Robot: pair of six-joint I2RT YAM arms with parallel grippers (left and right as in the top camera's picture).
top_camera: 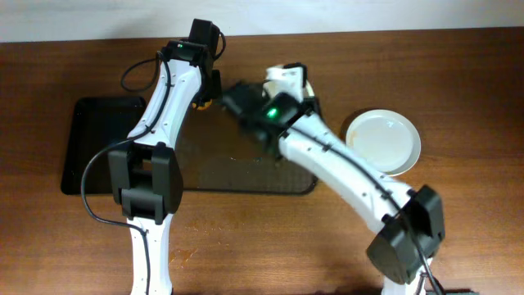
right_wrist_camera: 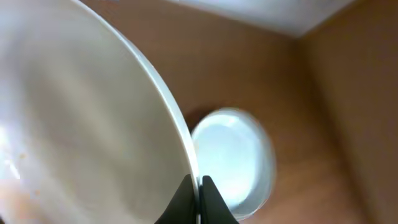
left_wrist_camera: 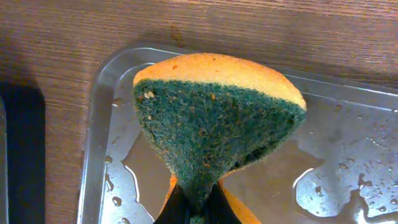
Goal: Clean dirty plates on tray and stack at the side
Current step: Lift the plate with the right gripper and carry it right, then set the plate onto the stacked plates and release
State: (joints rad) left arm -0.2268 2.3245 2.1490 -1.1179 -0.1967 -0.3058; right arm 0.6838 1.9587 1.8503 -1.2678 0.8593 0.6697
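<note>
- The right hand [right_wrist_camera: 196,194] is clamping a white plate [right_wrist_camera: 81,112] by its rim, holding it raised beside the tray [left_wrist_camera: 102,124].
- The left hand [left_wrist_camera: 193,208] is pinching a sponge [left_wrist_camera: 211,118] over the wet tray.
- A side plate [top_camera: 382,141] is already sitting on the surface [top_camera: 467,82]; the held one is still awaiting stacking.

Both arms crowd the upper middle of the overhead view. The left arm [top_camera: 164,98] runs up from the lower left and the right arm [top_camera: 344,172] slants in from the lower right, and they nearly meet over the upper edge of the tray [top_camera: 237,176]. There the sponge [left_wrist_camera: 217,118], pinched in the left claw [left_wrist_camera: 196,205], and the held plate [right_wrist_camera: 74,112], gripped by its rim in the right claw [right_wrist_camera: 199,202], leave little gap. The tray's lower middle, between the arms, lies open. The black tray [top_camera: 94,139] fills the left, and the side plate [top_camera: 382,142] sits right of centre. Bare table [top_camera: 458,65] spans the upper right, far right and bottom centre.
</note>
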